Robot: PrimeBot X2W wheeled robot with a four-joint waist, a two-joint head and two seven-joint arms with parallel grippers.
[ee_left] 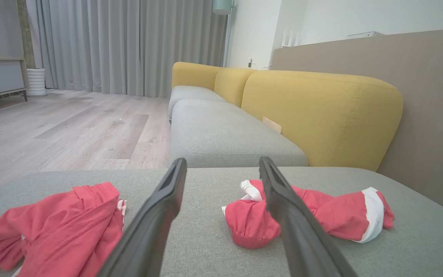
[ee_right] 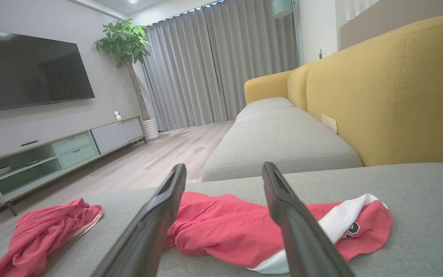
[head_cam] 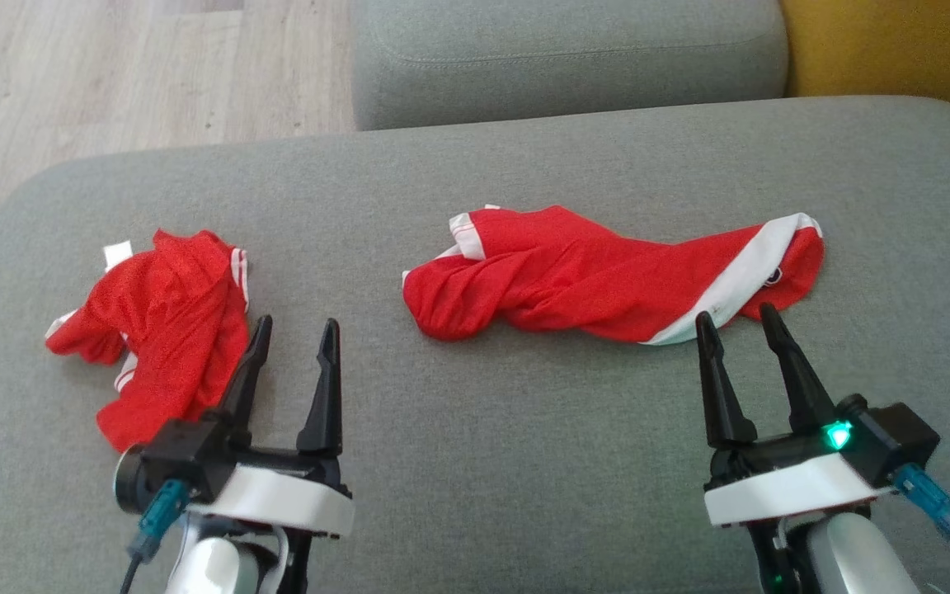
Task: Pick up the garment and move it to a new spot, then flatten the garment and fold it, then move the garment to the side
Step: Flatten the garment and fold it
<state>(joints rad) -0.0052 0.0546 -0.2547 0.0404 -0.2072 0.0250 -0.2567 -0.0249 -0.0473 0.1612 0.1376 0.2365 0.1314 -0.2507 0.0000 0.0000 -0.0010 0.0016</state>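
apparently yet to be picked up, the red garment (head_cam: pixel 607 276), twisted into a long bundle with a white band, lies across the middle and right of the grey cushion (head_cam: pixel 475 462); a second red garment (head_cam: pixel 162 330) sits crumpled well apart to its left. the right gripper (head_cam: pixel 736 313) hovers just beside the bundle's near edge, jaws wide and empty; the left gripper (head_cam: pixel 296 324), equally wide and holding nothing, hangs beside the second heap. the pick-up looks to be the step in hand, and the next move calls for closing on a fold of cloth. a small dark emblem (ee_right: pixel 352 229) by the band is too small to read.
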